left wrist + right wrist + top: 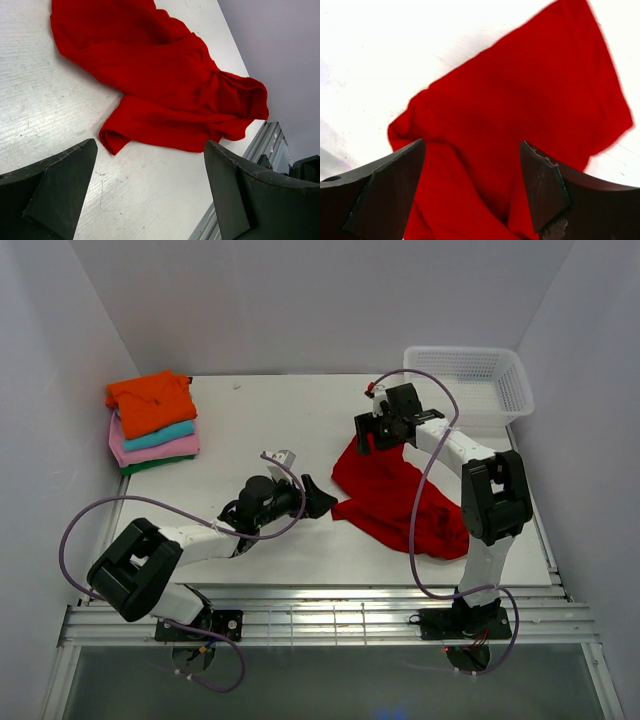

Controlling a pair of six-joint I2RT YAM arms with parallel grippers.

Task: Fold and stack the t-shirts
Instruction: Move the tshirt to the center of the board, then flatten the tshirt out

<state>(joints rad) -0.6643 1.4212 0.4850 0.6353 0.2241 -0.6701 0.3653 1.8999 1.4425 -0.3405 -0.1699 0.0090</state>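
A bright red t-shirt [400, 495] lies crumpled on the white table, right of centre. My left gripper [318, 498] is open and raised beside the shirt's left corner, touching nothing. In the left wrist view the red t-shirt [160, 85] lies just beyond the open left gripper [150, 150], with bare table between the fingers. My right gripper [375, 435] hovers open over the shirt's far end. Red cloth [520, 90] fills the space under the right gripper [471, 145], and nothing is gripped. Folded t-shirts are stacked at the back left: orange [150, 400] on top, then teal [160, 435], pink [150, 450] and dark green [150, 465].
A white mesh basket [470, 380] stands at the back right corner, just behind the right arm. White walls close in the table on three sides. A metal rail [320, 615] runs along the near edge by the arm bases.
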